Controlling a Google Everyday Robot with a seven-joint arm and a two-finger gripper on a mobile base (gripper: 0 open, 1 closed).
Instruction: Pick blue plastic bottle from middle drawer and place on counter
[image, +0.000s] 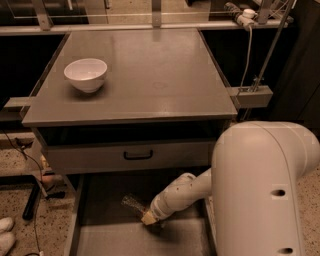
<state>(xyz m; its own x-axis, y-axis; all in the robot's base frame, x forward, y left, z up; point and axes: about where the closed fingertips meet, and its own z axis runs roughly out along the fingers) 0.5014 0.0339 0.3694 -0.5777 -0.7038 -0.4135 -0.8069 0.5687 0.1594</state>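
Note:
The blue plastic bottle (133, 204) lies on the floor of the open middle drawer (105, 235), a small crinkly clear shape pointing up-left. My gripper (151, 220) is down in the drawer at the end of the white arm (182, 192), right at the bottle's lower-right end. The counter (150, 75) spreads above, flat and grey. The large white arm housing (260, 190) hides the drawer's right side.
A white bowl (86, 74) stands on the counter's left part. A closed grey drawer front with a black handle (138, 155) sits just above the open drawer. Cables and a speckled floor (15, 160) lie to the left. A metal rail runs behind the counter.

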